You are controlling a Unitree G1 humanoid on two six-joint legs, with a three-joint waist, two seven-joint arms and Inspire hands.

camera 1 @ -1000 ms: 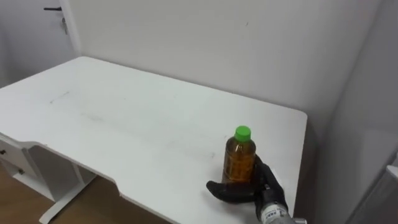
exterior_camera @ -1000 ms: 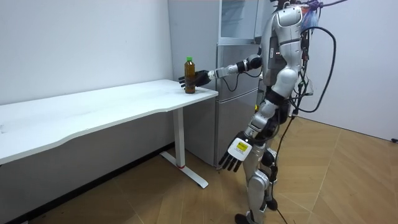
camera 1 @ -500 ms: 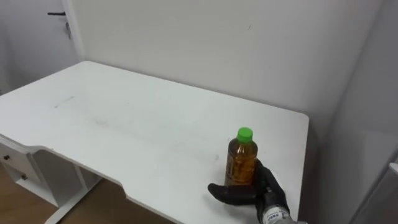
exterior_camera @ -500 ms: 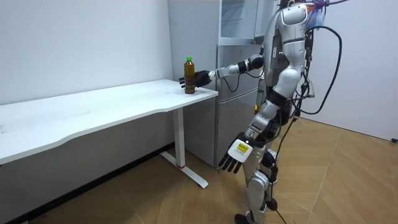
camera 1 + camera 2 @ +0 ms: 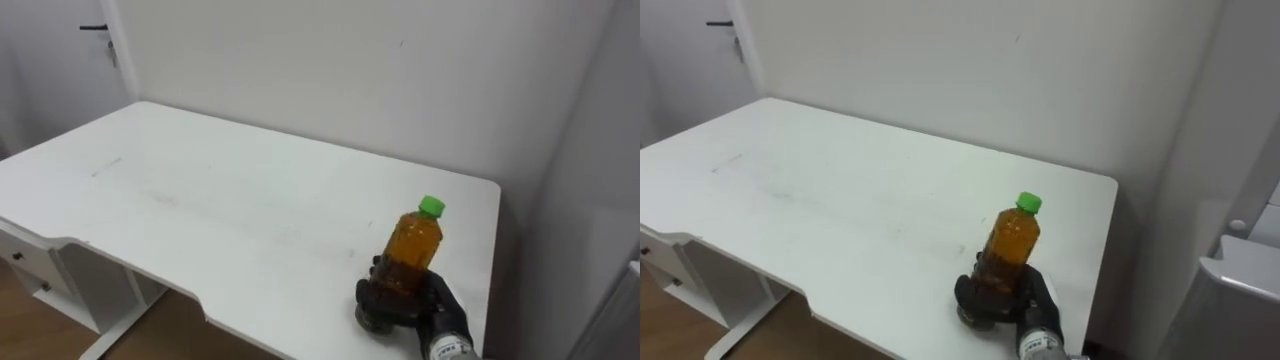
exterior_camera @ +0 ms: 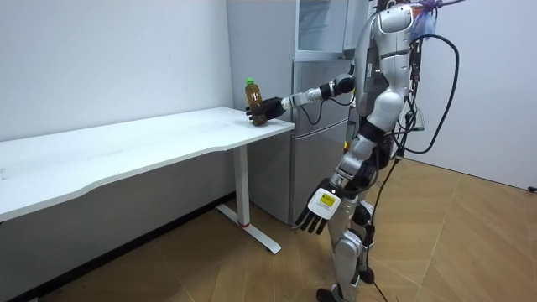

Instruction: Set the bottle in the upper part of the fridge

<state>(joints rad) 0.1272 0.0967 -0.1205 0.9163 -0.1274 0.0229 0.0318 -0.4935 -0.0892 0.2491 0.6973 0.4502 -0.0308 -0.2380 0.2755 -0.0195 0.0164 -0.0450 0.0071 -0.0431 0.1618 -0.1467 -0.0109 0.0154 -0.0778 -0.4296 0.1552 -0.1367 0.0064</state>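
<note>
Big grey fridge (image 6: pixel 315 159) against the wall, and the robot stands right beside it, at the end of the long white table (image 5: pixel 200 200). Its right arm reaches out over the table corner nearest the fridge. The left hand (image 6: pixel 312 216) hangs low by the thigh, fingers straight and spread. The right hand (image 5: pixel 398 303) is wrapped round the lower part of the bottle (image 5: pixel 412 250), fingers still closing. The amber bottle tilts above that corner; whether its base touches the tabletop, I can't tell. Green cap (image 5: pixel 431 207) on top.
</note>
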